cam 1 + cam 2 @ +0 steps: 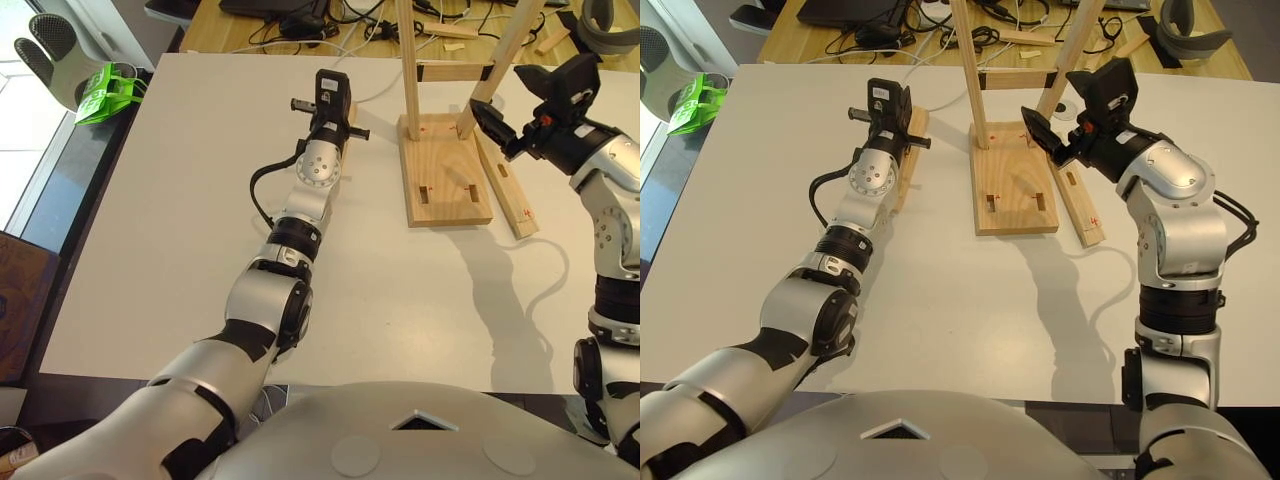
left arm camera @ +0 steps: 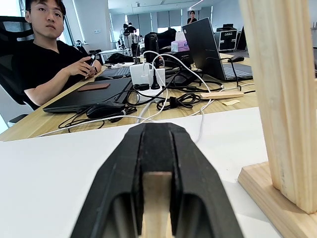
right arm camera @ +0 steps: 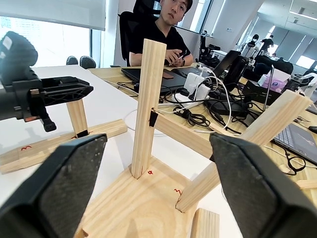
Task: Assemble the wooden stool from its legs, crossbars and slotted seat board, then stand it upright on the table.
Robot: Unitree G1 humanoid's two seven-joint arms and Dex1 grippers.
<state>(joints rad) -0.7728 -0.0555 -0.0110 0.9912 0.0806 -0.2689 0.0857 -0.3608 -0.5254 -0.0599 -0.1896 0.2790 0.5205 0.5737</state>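
The slotted seat board (image 1: 445, 200) lies flat on the white table (image 1: 180, 220), with two empty slots along its near edge. A loose wooden bar (image 1: 508, 190) lies touching its right edge. Left of the board, the left gripper (image 2: 157, 148) is clamped on a short wooden leg piece (image 3: 76, 116). At the board's far right corner, the right gripper (image 1: 497, 92) is spread wide at the tilted leg (image 1: 505, 45), gripping nothing. An upright leg (image 1: 408, 60) stands in the far left corner, joined to the tilted one by a crossbar (image 1: 452, 72). Beyond the board is a cluttered desk (image 1: 240, 35).
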